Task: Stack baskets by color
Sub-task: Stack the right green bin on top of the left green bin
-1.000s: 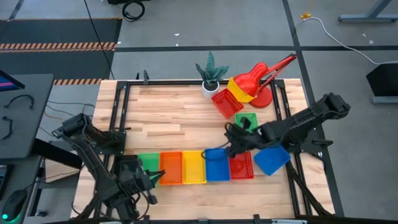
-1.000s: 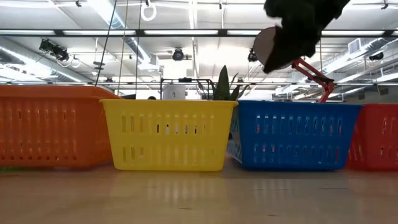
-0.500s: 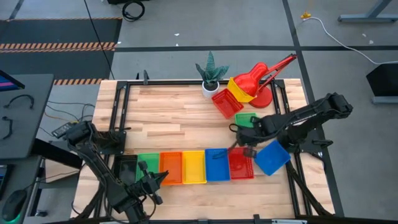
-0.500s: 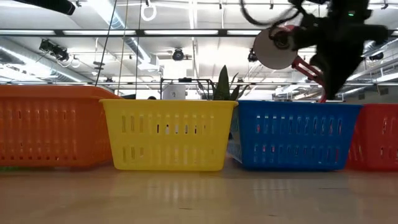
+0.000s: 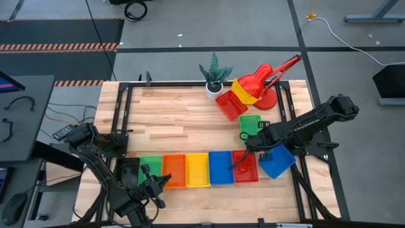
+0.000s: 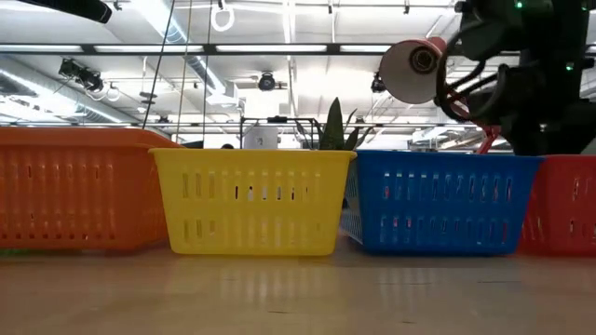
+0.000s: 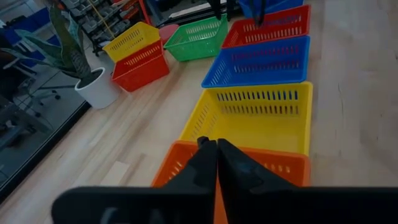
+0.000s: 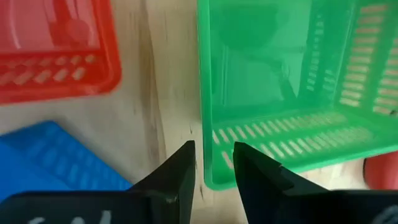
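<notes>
A: Right gripper [image 8: 214,165] — finger state?

B: Fingers [image 8: 177,171] parted by a narrow gap, nothing between them. They sit above the near rim of a green basket [image 8: 280,87]. From overhead that gripper [image 5: 248,144] is between the green basket [image 5: 251,124] and the red basket [image 5: 245,166] at the end of the front row.

A: Left gripper?

B: Left gripper [image 7: 216,163]: fingers pressed together, holding nothing, over the orange basket [image 7: 273,167]. Overhead it is at the front edge [image 5: 154,185], near the black basket [image 5: 130,170].

A: Row order?

B: Black, green [image 5: 151,170], orange [image 5: 174,170], yellow basket [image 5: 197,169], blue basket [image 5: 221,168], red, side by side. A second blue basket [image 5: 277,161] lies tilted just beyond the red one; whether they touch, probably, but unclear.

A: Back of table?

B: A red basket [image 5: 230,105] and a yellow one [image 5: 244,90] overlap by the red lamp [image 5: 266,79], next to the potted plant [image 5: 214,76].
</notes>
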